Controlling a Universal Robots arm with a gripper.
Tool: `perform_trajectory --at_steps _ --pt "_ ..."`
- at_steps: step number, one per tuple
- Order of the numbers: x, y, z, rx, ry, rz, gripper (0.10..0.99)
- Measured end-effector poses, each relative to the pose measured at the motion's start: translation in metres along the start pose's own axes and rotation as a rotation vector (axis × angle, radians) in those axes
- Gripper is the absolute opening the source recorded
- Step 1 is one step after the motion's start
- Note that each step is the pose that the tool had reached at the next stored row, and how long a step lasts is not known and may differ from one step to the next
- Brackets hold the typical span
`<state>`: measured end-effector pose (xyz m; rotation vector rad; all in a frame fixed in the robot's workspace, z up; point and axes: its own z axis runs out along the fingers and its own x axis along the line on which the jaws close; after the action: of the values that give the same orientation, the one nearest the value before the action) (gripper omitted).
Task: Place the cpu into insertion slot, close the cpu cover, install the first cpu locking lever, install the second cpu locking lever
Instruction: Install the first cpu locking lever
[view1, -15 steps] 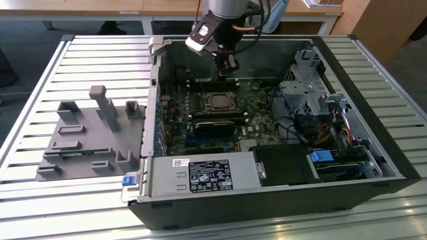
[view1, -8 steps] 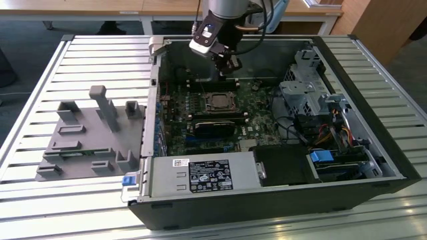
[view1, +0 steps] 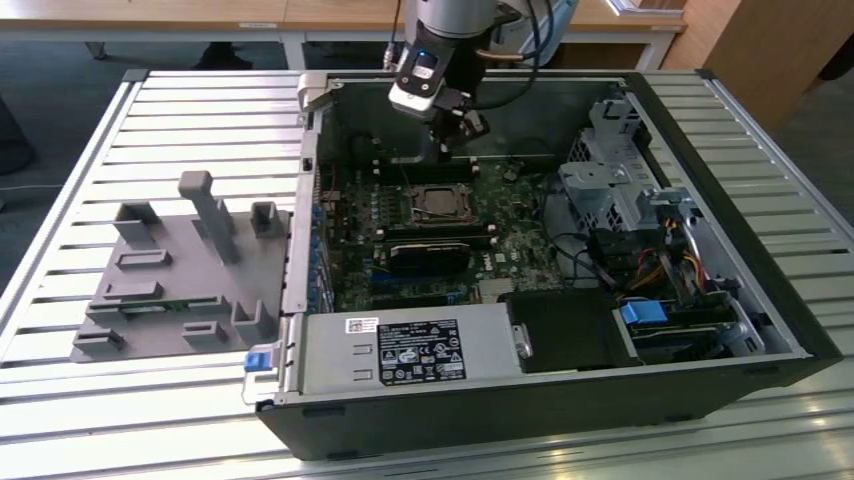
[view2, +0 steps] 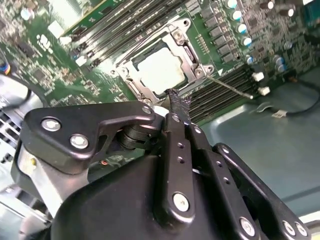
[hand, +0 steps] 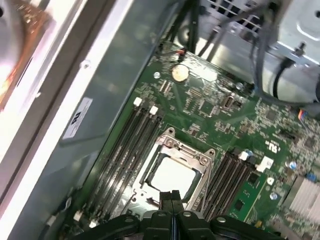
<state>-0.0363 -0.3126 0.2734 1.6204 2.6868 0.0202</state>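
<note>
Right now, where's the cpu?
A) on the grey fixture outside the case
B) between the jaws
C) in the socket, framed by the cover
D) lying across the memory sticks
C: in the first wrist view the cpu lies flat inside the frame of the cover, and the jaws are shut with nothing between them.
</note>
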Motion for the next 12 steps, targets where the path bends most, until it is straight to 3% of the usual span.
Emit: perform_trajectory --at_steps 12 --pt "0.0000 0.0000 0.0005 0.001 0.0028 -0.217 0.106"
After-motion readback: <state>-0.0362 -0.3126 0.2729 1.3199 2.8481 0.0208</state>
